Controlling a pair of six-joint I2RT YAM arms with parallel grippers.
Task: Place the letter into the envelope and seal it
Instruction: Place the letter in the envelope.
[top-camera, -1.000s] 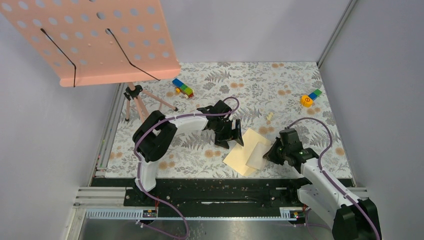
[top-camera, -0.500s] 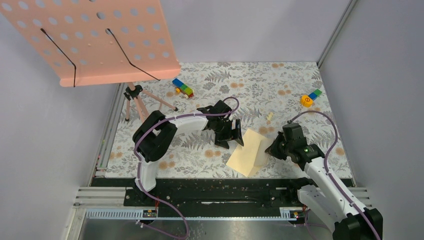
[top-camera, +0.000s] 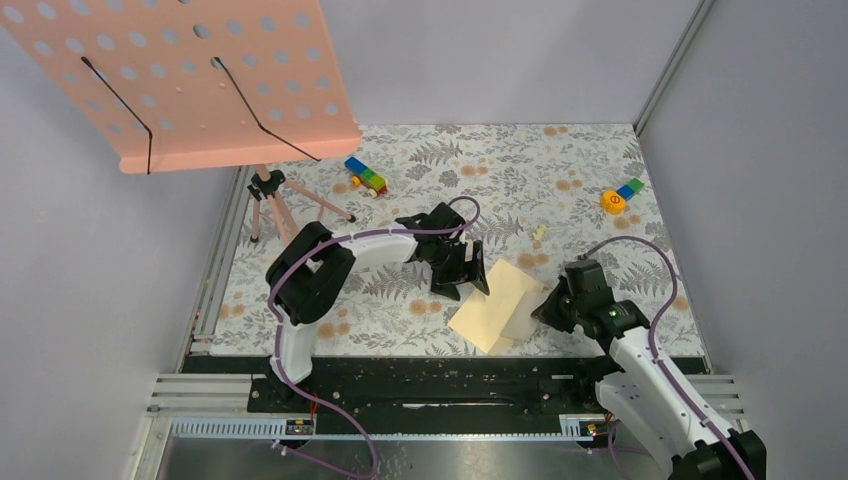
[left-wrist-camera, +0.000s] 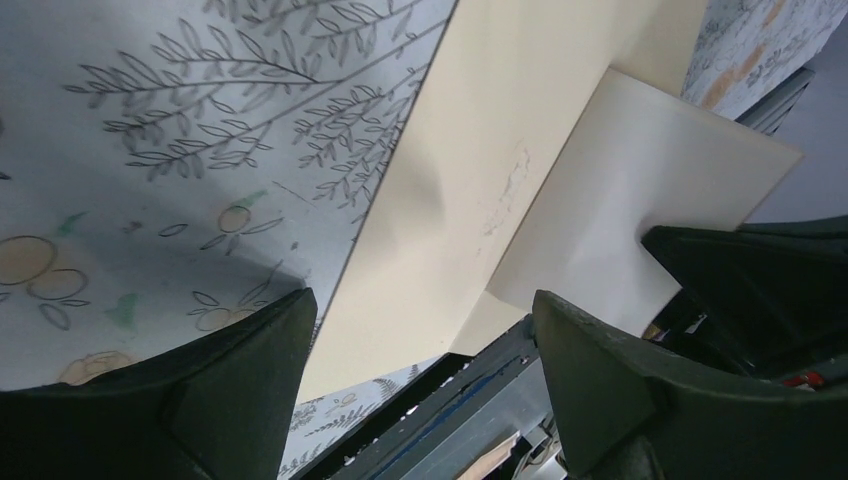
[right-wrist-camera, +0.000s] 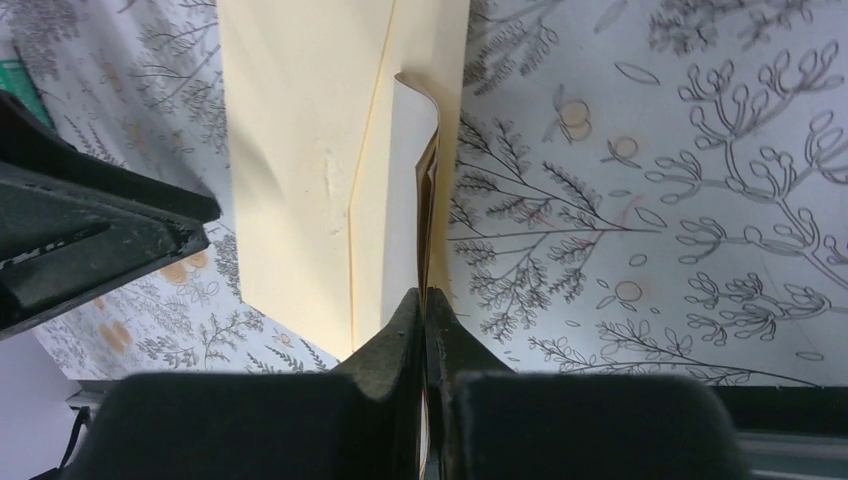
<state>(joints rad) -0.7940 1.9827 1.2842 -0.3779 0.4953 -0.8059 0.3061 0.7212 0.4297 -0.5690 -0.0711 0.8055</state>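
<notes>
Where the fern-and-flower printed table cover (top-camera: 560, 165) runs up to the near rail, the flat tan-yellow manila paper envelope (top-camera: 485, 305) lies skewed, one corner pointing away from the arms. Its surface is matte, with a thin seam line along its length, one small dent and faint scuffs near the middle. The paler cream, blank rectangular letter (left-wrist-camera: 640, 190) rests on the envelope's right-hand part. It is smaller in outline than the envelope and reaches past its edge toward the right arm, and its far corner curls up slightly. Whether any of it sits inside the envelope I cannot tell. The right gripper (right-wrist-camera: 425, 300) has its fingers pressed fully together on the near edge of the letter, and a darker tan layer shows just beneath the pale sheet at the pinch. The left gripper (left-wrist-camera: 422, 300) has its jaws spread wide with nothing between them, poised over the envelope's left side; contact with the surface is not discernible. Coloured toy blocks (top-camera: 365, 177) lie well apart at the back.
</notes>
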